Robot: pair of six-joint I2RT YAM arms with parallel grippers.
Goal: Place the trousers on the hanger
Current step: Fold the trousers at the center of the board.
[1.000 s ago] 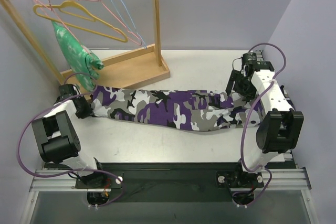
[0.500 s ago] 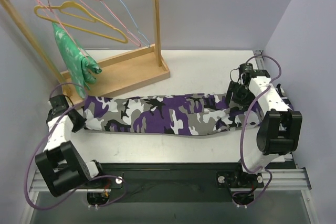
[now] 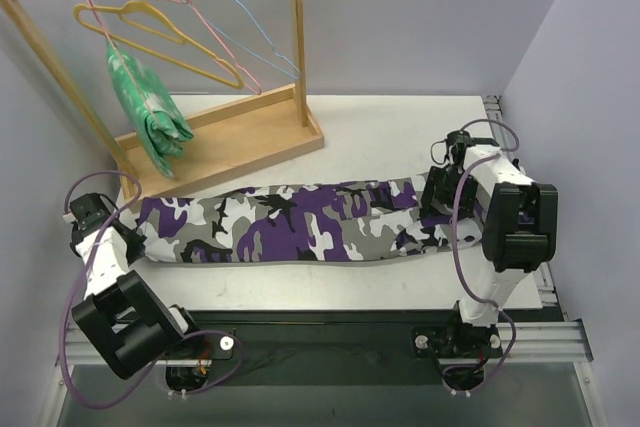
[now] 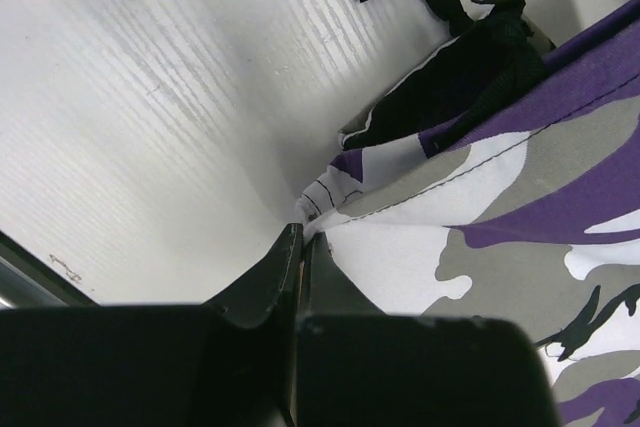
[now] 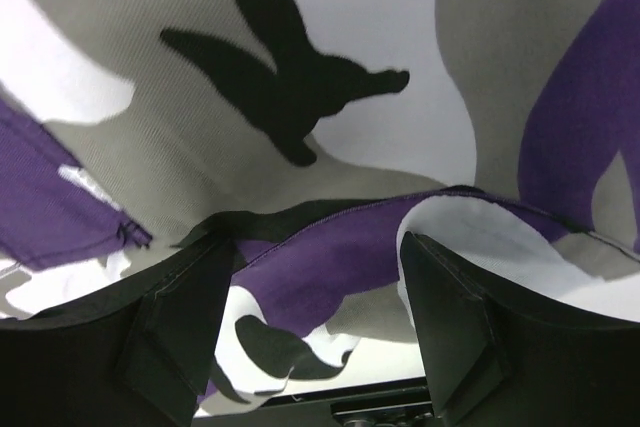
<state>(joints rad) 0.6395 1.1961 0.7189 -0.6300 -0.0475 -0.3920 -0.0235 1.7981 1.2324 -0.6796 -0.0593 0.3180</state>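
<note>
Your trousers (image 3: 300,219) lie stretched flat across the white surface (image 3: 390,132). They form a long band of purple, black, white and grey camouflage cloth running from your left arm to your right arm. Your left fingers (image 4: 265,282) are pressed together, pinching a stitched corner of the trousers at the left end. Your right fingers (image 5: 180,332) stand wide apart over the right end, with a rumpled purple fold lying between them. The surface is matt white with a faint grain, and plain pale walls enclose it. At the back left stands a wooden rack (image 3: 297,37) with a round rail. The thick yellow hanger (image 3: 190,39) hangs there, well apart from the trousers, beside a green patterned garment (image 3: 145,107).
</note>
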